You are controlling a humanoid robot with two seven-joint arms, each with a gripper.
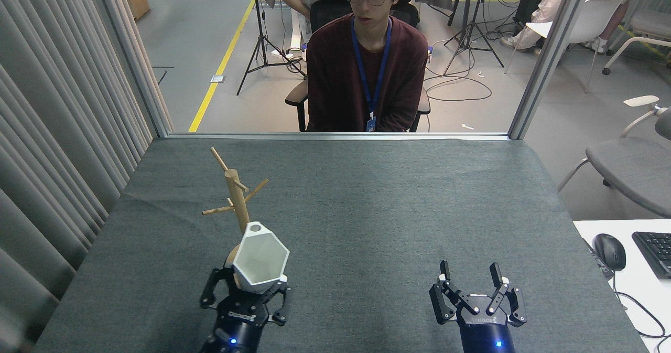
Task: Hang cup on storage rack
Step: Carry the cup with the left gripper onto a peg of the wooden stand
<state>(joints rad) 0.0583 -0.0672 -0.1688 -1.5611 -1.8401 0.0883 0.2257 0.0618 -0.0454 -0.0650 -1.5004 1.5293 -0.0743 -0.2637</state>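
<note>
Nearest the camera, left hand (244, 303) is clamped on the lower body of the cup (260, 264), fingers on either side, cup carried off the table (367, 201) w/ its open mouth tipped toward the camera and the pierced tab at the top of the rim. Right hand (474, 285) sits well apart on the other side, fingers spread, holding nothing, hovering low over the table. Handling, as a guess: cup looks rigid, thin-walled & light, prob. plastic or ceramic, so it won't flex; flat facets give the fingers decent seats, but the glossy white finish could be slick, and a drop might chip it if ceramic. Best hold is where it is now, low on the body, leaving the tab and its hole free for the peg. Just behind the cup is the storage rack (237, 198): the cup overlaps the lower post and hides the disc base from this view; can't tell if they touch, depth is ambiguous. Tab hole sits just beside the post, below the upper pegs, which point up-left, left & right. Hole is wider than peg tips, but alignment needs care. Beyond the table edge a person (367, 64) sits facing the scene.
</note>
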